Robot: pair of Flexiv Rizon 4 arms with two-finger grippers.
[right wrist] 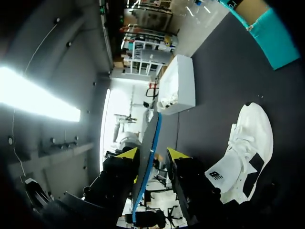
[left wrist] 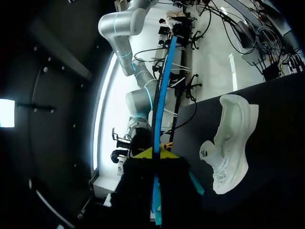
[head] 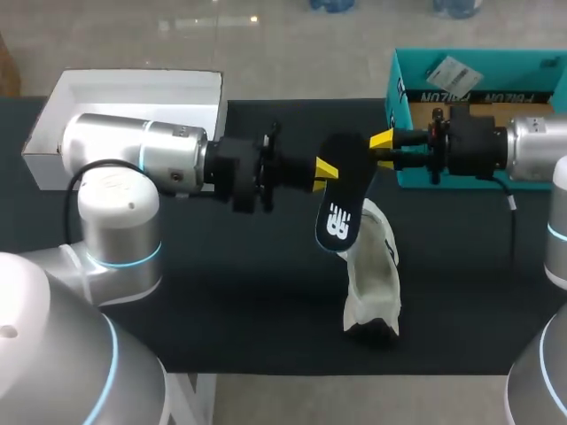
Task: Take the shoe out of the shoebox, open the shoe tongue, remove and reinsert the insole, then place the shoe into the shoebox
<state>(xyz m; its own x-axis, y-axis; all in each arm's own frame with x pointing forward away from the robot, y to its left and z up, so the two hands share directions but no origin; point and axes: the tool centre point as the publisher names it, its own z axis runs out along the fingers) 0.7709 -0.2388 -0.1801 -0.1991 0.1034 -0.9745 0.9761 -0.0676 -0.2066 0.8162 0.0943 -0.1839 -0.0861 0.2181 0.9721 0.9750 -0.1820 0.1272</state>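
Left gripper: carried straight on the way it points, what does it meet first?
The left gripper holds the insole; just beyond comes the right gripper, nearly head-on, though depth is unclear.

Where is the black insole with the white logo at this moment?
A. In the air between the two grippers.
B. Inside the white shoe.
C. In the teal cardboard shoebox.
A: the black insole hangs between the left gripper and the right gripper, outside the white shoe, which lies on the dark table.

Teal cardboard shoebox [head: 496, 57]: right end cut off, front wall behind right arm [head: 532, 146]. White fabric shoe [head: 372, 283]: far end partly behind black flat insole [head: 341, 204].
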